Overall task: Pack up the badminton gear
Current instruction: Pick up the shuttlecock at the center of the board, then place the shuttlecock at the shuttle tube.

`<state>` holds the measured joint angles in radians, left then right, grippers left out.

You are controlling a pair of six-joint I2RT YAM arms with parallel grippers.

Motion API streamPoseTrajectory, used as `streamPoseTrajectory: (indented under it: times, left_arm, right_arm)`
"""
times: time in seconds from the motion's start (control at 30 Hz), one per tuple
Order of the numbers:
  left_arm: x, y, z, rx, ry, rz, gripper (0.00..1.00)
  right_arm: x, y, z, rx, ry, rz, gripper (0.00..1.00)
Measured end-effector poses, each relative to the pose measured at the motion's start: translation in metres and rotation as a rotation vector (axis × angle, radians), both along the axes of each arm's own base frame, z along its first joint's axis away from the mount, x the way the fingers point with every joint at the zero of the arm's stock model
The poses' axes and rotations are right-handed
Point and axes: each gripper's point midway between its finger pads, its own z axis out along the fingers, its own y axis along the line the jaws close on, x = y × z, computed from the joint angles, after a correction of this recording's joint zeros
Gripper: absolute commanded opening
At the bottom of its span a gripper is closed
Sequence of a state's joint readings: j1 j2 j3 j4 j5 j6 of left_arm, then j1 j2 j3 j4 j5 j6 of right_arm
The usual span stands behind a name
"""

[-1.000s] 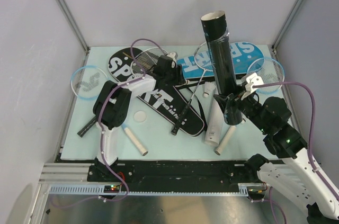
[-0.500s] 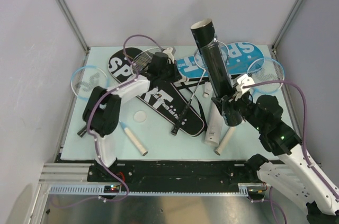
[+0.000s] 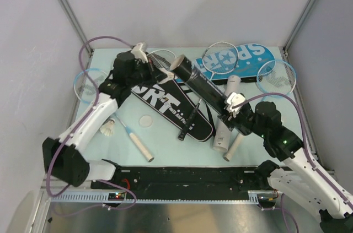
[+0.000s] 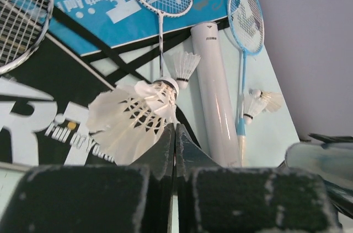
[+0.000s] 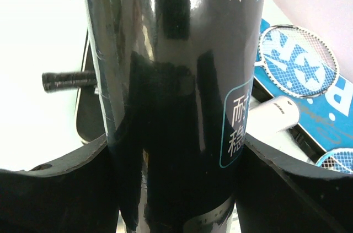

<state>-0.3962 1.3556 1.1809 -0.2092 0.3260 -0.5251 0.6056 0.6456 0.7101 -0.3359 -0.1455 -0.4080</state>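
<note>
**What your views cut off**

The black tube (image 5: 176, 79) fills your right wrist view, both ends cut off top and bottom. In the left wrist view, the left gripper (image 4: 175, 129) blurs across the bottom, hiding the lower feathers of the shuttlecock (image 4: 132, 120). A silver racket (image 4: 19, 18) is clipped upper left.

The left arm (image 3: 88, 125) stretches from its base at 7 o'clock up to 11 o'clock, wrist bent so the left gripper (image 3: 150, 69) points toward 3 o'clock. Its fingers (image 4: 165, 147) are pressed together on a shuttlecock (image 4: 132, 117). The right arm (image 3: 287, 150) rises from 5 o'clock, leaning toward 10 o'clock. The right gripper (image 3: 229, 106) clamps its fingers (image 5: 49, 194) on either side of a black tube (image 5: 176, 51).
</note>
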Motion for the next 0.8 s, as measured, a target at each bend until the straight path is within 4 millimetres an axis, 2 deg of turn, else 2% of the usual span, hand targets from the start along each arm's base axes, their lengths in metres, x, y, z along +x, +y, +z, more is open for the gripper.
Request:
streamPoseTrajectory:
  times: [0.17,0.3,0.4,0.6,0.8]
  left_arm:
    - [-0.041,0.028,0.034,-0.003,-0.024,0.012,0.00]
    - [-0.077,0.043,0.068,-0.011,-0.095,0.003,0.00]
    - [-0.101,0.050,0.086,-0.025,-0.140,-0.013,0.00]
    - [-0.137,0.059,0.094,-0.009,-0.161,-0.053,0.00]
    - [-0.160,0.060,0.100,-0.005,-0.180,-0.113,0.00]
  right_arm:
    - [-0.007,0.000,-0.020,-0.120,0.002,0.074,0.28]
    - [-0.008,-0.003,-0.031,-0.195,0.002,0.098,0.28]
    - [-0.003,-0.007,-0.040,-0.260,0.002,0.092,0.28]
    - [0.001,-0.013,-0.043,-0.321,-0.028,0.092,0.28]
    - [-0.004,-0.008,-0.038,-0.351,-0.109,0.149,0.28]
